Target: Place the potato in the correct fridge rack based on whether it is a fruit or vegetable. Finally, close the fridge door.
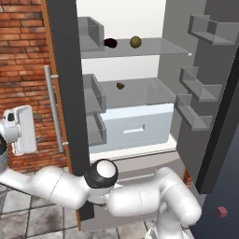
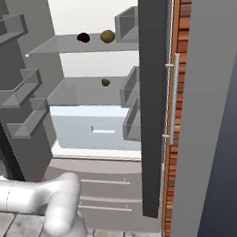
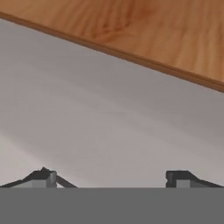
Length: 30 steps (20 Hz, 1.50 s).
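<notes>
Resting on the fridge rack (image 1: 158, 46), the potato (image 1: 135, 42) lies beside a near-black item (image 1: 110, 43), above a smaller olive lump (image 1: 120, 86) on the lower shelf. Both fridge door (image 1: 70, 93) panels stand open. The gripper (image 3: 111, 177), empty, faces a grey panel with fingers spread wide.

The potato (image 1: 136, 42) is olive-tan, beside a near-black item (image 1: 110, 43) on the translucent grey fridge rack (image 1: 163, 46). The fridge door (image 1: 70, 93) is grey with a paler bar handle (image 1: 52, 107). The wall (image 1: 21, 56) is red brick, the drawer box (image 1: 135, 126) white.
</notes>
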Motion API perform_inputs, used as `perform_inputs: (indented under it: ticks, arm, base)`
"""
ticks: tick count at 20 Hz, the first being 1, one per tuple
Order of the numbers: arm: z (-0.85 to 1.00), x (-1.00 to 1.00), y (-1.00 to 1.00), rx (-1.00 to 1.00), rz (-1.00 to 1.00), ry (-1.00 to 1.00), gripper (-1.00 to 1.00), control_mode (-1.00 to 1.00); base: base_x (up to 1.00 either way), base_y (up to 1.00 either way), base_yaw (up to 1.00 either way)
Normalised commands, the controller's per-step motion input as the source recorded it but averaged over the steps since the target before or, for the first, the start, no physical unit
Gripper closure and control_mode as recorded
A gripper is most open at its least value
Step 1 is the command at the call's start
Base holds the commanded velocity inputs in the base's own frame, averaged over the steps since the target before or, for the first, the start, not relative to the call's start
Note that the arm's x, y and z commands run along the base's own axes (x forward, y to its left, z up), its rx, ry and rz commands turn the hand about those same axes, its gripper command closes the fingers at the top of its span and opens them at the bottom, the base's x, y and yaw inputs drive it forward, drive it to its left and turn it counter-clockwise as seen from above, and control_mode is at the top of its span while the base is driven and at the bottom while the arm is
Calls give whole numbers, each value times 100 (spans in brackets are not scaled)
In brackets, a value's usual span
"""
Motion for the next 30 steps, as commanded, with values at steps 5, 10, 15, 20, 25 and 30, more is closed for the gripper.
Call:
perform_inputs:
  ticks: [5,10,15,20,25,30]
  arm:
    - [10,35,-12,-15,-2,0,-100,-100]
    - [17,3,-34,-17,-9,0,-100,-100]
    - [6,-12,-70,-10,-15,0,-100,-100]
    - [8,-2,-86,-4,-20,0,-100,-100]
    - [10,-5,-98,-1,-17,0,-100,-100]
    - [13,-6,-100,0,-12,-1,-100,-100]
  base:
    - [0,0,0]
    - [0,0,0]
    - [0,0,0]
    - [0,0,0]
    - [0,0,0]
    - [0,0,0]
